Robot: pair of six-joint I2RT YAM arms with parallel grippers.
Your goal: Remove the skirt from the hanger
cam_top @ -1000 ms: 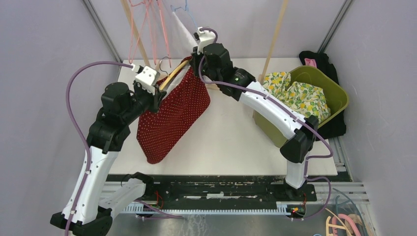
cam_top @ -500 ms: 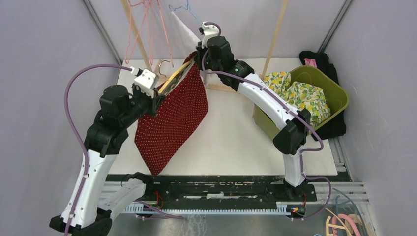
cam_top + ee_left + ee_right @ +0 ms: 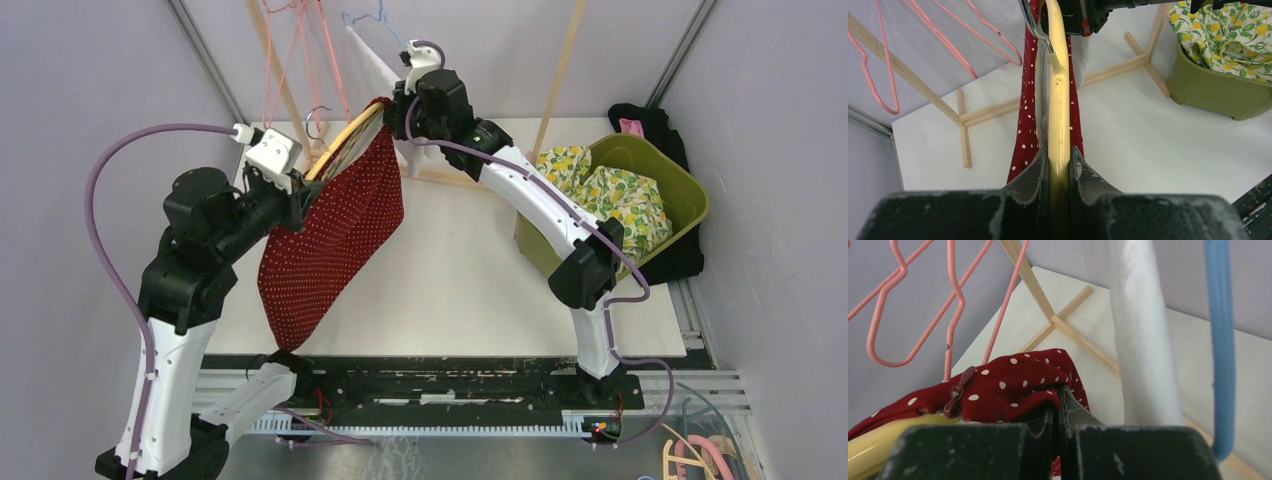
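Observation:
The skirt (image 3: pixel 335 225) is dark red with white dots and hangs above the table from a cream hanger (image 3: pixel 345 142) with a metal hook (image 3: pixel 318 116). My left gripper (image 3: pixel 298 195) is shut on the hanger's higher end; in the left wrist view its fingers (image 3: pixel 1058 157) clamp the cream bar (image 3: pixel 1059 100), with the skirt (image 3: pixel 1024 130) draped over both sides. My right gripper (image 3: pixel 398 102) is at the hanger's lower end, shut on the skirt's waist edge (image 3: pixel 1013 382); its fingertips (image 3: pixel 1059 400) pinch the fabric beside the bar (image 3: pixel 878 442).
A wooden rack (image 3: pixel 558 75) stands at the back with pink hangers (image 3: pixel 300 50) and a white cloth (image 3: pixel 1143 340) on a blue hanger (image 3: pixel 1220 340). A green bin (image 3: pixel 690 200) with lemon-print cloth (image 3: pixel 600 190) sits at the right, a black garment (image 3: pixel 650 120) behind it.
The left arm has raised its end of the hanger a little, and the right arm has lowered its end slightly. The left arm has swung out to the left, and the skirt's hem now hangs nearer the table's front-left.

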